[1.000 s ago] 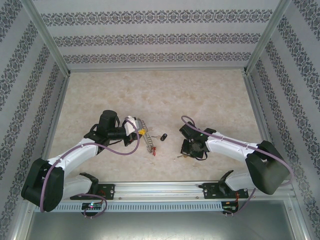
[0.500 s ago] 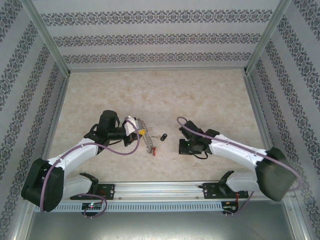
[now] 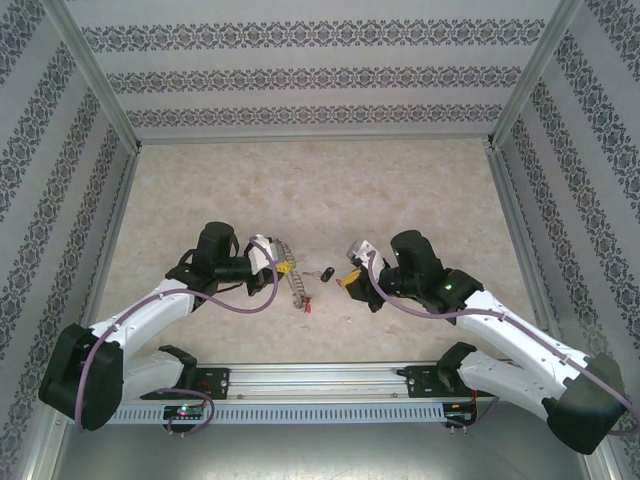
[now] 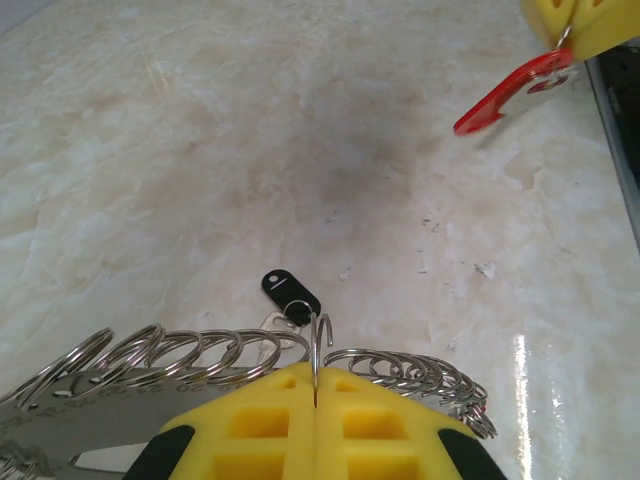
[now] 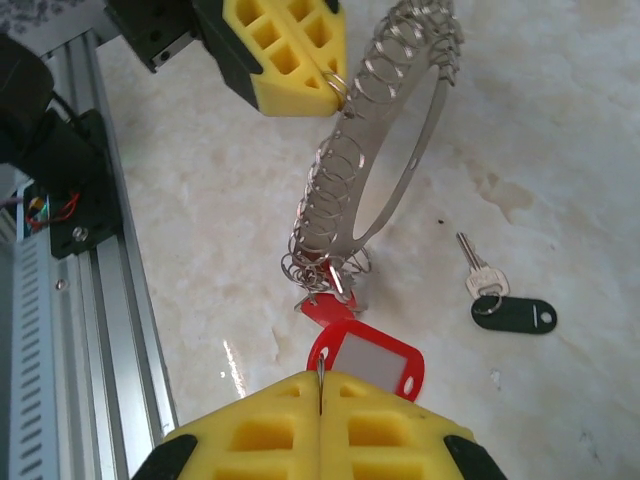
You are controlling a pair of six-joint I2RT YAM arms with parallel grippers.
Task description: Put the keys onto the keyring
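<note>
Right gripper point(image 3: 352, 280), lower and further right a second ago, has risen and swung left with a red-tagged key point(image 5: 365, 362) pinched in its jaws, nearing the keyring point(image 3: 293, 281) that the left gripper point(image 3: 272, 262) clamps at mid-frame, so threading looks next, the black-headed key point(image 3: 327, 272) lying between them.

The right gripper point(image 5: 320, 392), jaws closed, pinches a red-tagged key point(image 5: 365, 357) just beside the keyring point(image 5: 385, 170), which the left gripper point(image 5: 327, 72) clamps. A black key point(image 5: 510, 313) lies apart on the surface point(image 5: 560, 120).
</note>
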